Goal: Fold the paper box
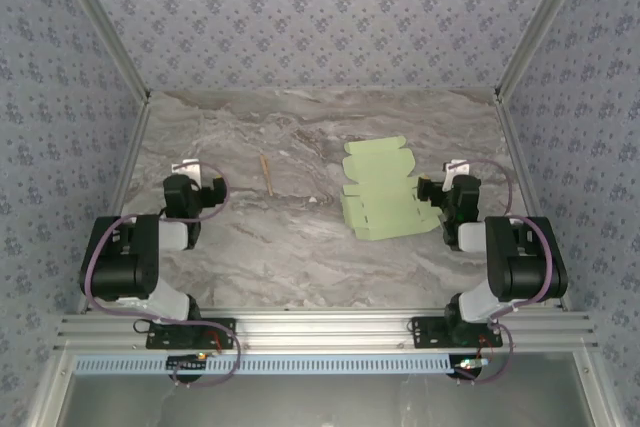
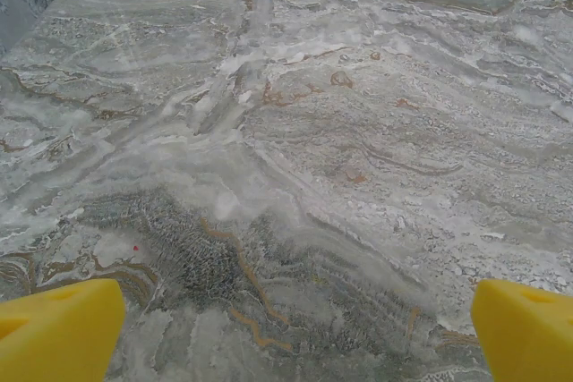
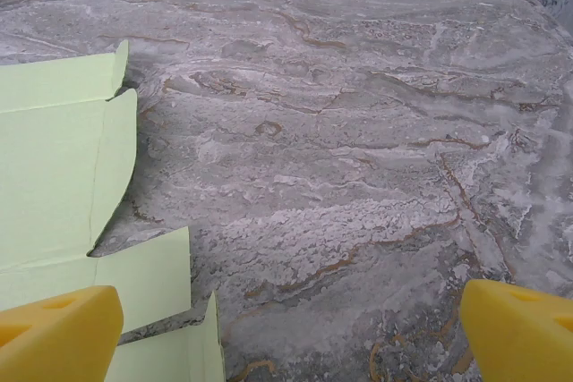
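Pale green card, that's the paper box [image 1: 383,192], and it's lying as a flat die-cut sheet, flaps and tabs all spread out, nothing folded up. It sits on the right half of the marble-look bench [image 1: 300,247], roughly mid-depth.

Right pincer [image 1: 447,190] is just beside the sheet's right edge, low over the bench. From the right wrist camera its yellow fingertips [image 3: 58,333] are spread wide apart with nothing between them, so it's released. The left-hand fingertip in that view sits over the sheet's near flaps, but I can't tell if it's actually touching the card.

A thin tan stick [image 1: 265,175] lies on the bench left of the sheet, well apart from it, angled a bit off straight.

Left pincer [image 1: 197,190] is way over on the left side, far from the sheet and clear of the stick. Its wrist camera shows the two yellow tips wide apart over bare marble, so released too.

Blue-grey patterned walls [image 1: 320,7] box in the bench, and both arm bases are bolted to a metal rail [image 1: 320,327] along the near edge.
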Tool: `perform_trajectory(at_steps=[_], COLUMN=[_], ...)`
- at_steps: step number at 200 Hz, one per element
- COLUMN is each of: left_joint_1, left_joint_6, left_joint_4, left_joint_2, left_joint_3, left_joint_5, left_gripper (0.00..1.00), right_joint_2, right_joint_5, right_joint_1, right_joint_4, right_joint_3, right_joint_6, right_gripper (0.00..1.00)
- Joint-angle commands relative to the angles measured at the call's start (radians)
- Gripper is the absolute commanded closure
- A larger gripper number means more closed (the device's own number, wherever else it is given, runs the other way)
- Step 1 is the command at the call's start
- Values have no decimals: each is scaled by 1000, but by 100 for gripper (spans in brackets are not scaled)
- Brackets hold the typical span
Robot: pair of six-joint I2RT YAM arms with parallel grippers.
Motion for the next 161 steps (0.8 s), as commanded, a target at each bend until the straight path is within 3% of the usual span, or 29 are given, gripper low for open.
perform_trajectory(at_steps=[1,161], left_joint_1=[-5,15], left_joint_6=[7,-7], left_joint_4=[28,25], left_joint_2=[-7,-7], left_joint_3=[21,23], left_joint_5=[8,43], left_gripper=[1,1], right_joint_2=[0,-1], right_joint_5=[-2,-8], right_joint_1=[-6,-7], right_joint_4=[0,-2], right_joint_3=[22,23], right_joint_6=[-6,-3], right_gripper=[1,1])
